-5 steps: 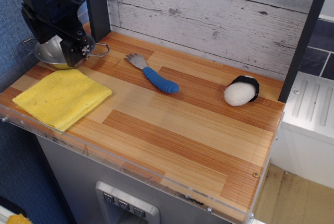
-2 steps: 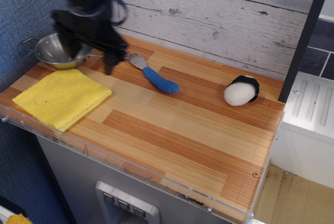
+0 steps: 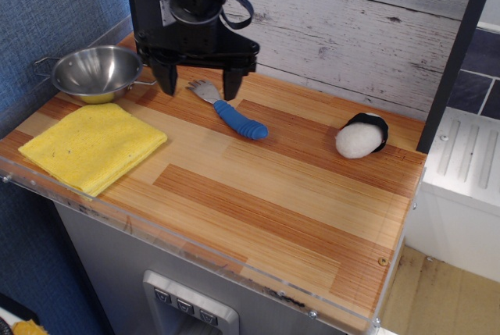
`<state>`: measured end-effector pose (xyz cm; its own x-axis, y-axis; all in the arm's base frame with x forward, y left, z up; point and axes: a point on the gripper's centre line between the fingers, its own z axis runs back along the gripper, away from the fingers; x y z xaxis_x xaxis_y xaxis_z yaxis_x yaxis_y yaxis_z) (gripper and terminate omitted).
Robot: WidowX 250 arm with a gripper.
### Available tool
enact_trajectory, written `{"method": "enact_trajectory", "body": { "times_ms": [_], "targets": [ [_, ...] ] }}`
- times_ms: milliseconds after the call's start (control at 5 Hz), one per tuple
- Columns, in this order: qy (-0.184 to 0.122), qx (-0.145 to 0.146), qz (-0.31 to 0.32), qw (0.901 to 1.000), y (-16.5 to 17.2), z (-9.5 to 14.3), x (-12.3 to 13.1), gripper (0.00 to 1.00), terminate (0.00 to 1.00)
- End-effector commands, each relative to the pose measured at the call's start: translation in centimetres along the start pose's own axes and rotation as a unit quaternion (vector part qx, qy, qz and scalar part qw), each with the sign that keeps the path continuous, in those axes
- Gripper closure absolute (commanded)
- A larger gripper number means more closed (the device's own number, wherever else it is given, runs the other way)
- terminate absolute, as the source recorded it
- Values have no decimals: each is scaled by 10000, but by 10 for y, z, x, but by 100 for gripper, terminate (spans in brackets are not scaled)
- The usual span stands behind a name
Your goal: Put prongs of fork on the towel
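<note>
The fork (image 3: pixel 229 108) lies flat on the wooden counter (image 3: pixel 281 194) near its back edge, left of the middle. It is short, with a thick, ribbed, bright-blue handle that points toward the counter's right side and slightly forward, and a small silver head with short prongs that points toward the back left corner. The black tool (image 3: pixel 198 83) hangs over the fork's head with its two fingers (image 3: pixel 165 79) spread wide apart, one on each side of the prongs, holding nothing; whether the fingertips touch the counter cannot be told. The towel (image 3: pixel 92 146), a folded square of bright-yellow cloth, lies flat at the front left corner, well apart from the fork and much wider than the fork is long. A round steel bowl (image 3: pixel 98 72) with small wire handles stands by the left edge, just behind the towel. A white ball-shaped thing with a black band (image 3: pixel 361 136) rests near the back right corner.
</note>
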<state>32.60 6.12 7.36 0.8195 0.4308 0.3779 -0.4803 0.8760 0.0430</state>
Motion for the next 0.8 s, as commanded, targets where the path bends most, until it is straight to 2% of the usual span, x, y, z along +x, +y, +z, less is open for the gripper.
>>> {"method": "enact_trajectory", "body": {
  "times_ms": [0,400,600],
  "targets": [
    [143,-111,912,9957,-14,-2,19,0,0],
    [677,300,1888,9792,-28,-24,9,0,0],
    [781,391,2087,9741,-35,-31,8,0,0]
  ]
}}
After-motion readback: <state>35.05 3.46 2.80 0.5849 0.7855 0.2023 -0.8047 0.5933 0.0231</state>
